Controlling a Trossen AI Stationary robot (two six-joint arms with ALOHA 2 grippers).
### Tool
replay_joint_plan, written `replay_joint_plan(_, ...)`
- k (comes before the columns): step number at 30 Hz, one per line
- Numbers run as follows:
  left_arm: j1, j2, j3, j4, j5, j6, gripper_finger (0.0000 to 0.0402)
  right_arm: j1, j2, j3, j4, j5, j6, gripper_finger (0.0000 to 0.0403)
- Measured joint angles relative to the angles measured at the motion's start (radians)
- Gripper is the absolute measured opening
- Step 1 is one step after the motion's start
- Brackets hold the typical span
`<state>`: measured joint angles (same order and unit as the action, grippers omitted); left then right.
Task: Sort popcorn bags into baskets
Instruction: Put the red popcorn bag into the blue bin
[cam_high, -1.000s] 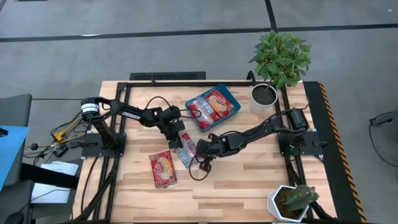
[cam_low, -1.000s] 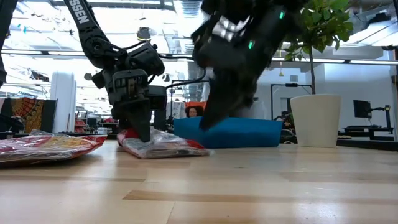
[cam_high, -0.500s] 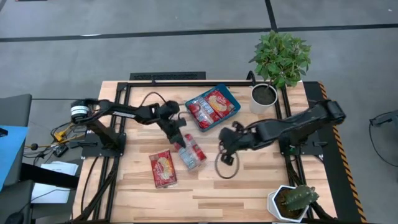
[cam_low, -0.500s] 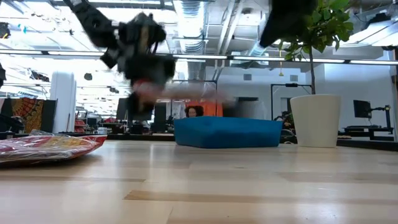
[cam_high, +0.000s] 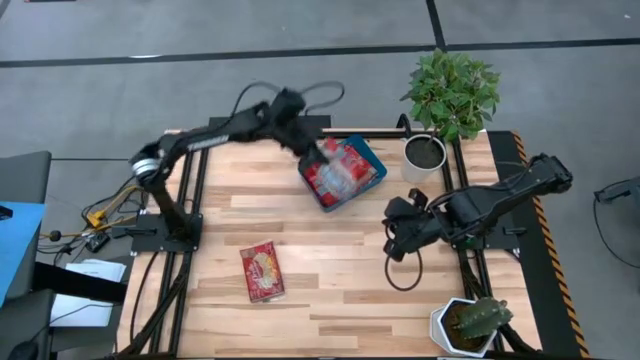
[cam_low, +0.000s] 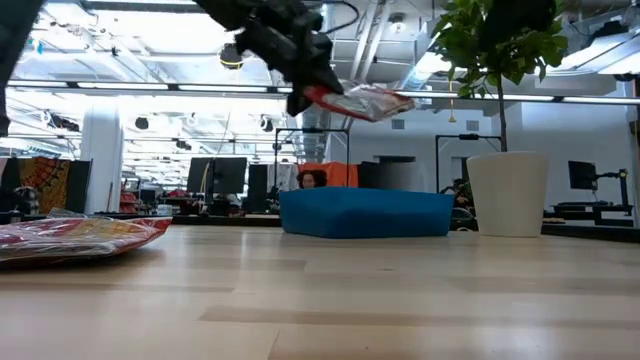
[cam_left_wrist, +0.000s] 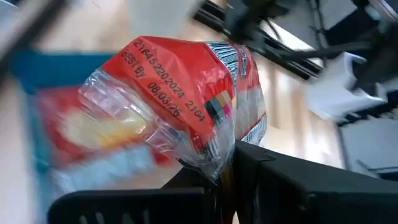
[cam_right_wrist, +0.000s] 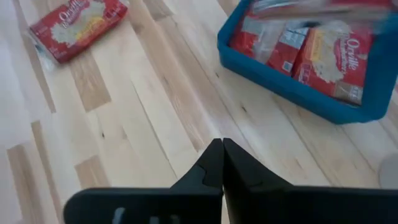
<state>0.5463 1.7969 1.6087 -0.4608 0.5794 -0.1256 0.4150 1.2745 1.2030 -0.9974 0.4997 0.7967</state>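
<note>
Low view, nearest first: one popcorn bag (cam_low: 75, 237) lies flat on the table (cam_low: 330, 300) at the near left, its left end cut off by the frame edge; same bag seen from above as a red packet (cam_high: 262, 270) alone on the wood. Farther back sits the teal basket (cam_low: 365, 213), contents hidden behind its wall from this height. Above it the left gripper (cam_low: 305, 75) hangs in the air clamped on a carried bag (cam_low: 362, 101), blurred; fingertips hard to make out. Left wrist view shows that bag (cam_left_wrist: 186, 102) pinched by its lower edge, red with clear film and a printed date, the basket behind it smeared. High view: carried bag (cam_high: 335, 165) over the basket (cam_high: 372, 147), so packets beneath are partly covered; count inside unclear. Right gripper (cam_high: 392, 238) high over bare table, well right of the lone bag, near the white pot (cam_high: 424, 155); right wrist view shows its fingers (cam_right_wrist: 214, 163) pressed together, holding nothing. Against half a second ago: left arm has swung from mid-table to over the basket, bag lifted with it; right arm has drawn back a little further toward its base; lone bag unmoved
</note>
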Motion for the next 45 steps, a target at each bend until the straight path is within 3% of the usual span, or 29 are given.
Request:
replay_joint_plan(8,0.068,0.382,0.472,-0.284,0.005,0.111,0.0007,0.014,0.007,0.000,-0.036,-0.001,0.025,0.0028)
replay_joint_plan(15,0.072,0.617,0.698,-0.402,0.023,0.135,0.0012,0.041,0.007,0.000,-0.051,-0.002,0.026,0.0015)
replay_joint_plan(21,0.065,0.662,0.712,-0.405,0.040,0.132,0.0022,0.044,0.007,0.000,-0.090,-0.002,0.057,0.0029)
replay_joint_plan(37,0.017,0.656,0.748,-0.437,-0.182,0.298,0.0227,0.044,0.007,0.000,-0.113,-0.001,0.070,0.0016)
replay_joint_plan(45,0.070,0.584,0.745,-0.606,-0.201,0.342,0.0278,0.043,0.008,0.000,-0.108,-0.001,0.094,0.0034)
